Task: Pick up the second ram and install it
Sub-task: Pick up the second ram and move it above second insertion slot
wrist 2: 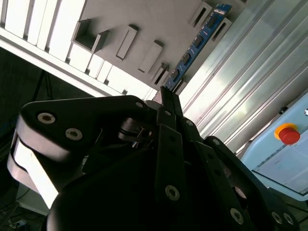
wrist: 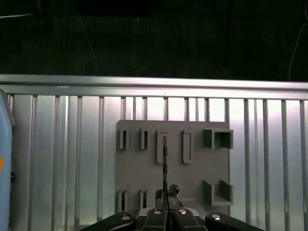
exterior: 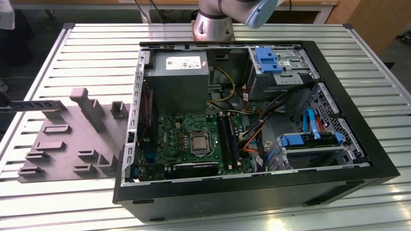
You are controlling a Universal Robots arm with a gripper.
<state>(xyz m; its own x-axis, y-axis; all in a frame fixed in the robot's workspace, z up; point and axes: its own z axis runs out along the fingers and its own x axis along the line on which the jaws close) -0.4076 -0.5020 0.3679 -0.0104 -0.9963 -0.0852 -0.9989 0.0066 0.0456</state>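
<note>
The second ram [wrist 2: 197, 43] is a long narrow stick with a row of chips on its face, blue in the second wrist view. My gripper [wrist 2: 166, 96] is shut on one end of it, and the rest sticks out past the fingertips. In the first wrist view the ram [wrist: 164, 161] shows edge-on as a thin dark line running from my gripper [wrist: 166, 195] out over the grey holder tray [wrist: 139, 168]. In the exterior view the ram [exterior: 35, 105] lies level above the far-left part of the tray [exterior: 64, 149], reaching in from the exterior view's left edge.
An open computer case [exterior: 257, 192] lies on the slatted metal table [exterior: 77, 43], to the exterior view's right of the tray. Inside it are the green motherboard [exterior: 170, 139], its dark memory slots [exterior: 226, 134], a power supply [exterior: 176, 72] and blue drive brackets [exterior: 301, 139]. The arm's base [exterior: 212, 24] stands behind the case.
</note>
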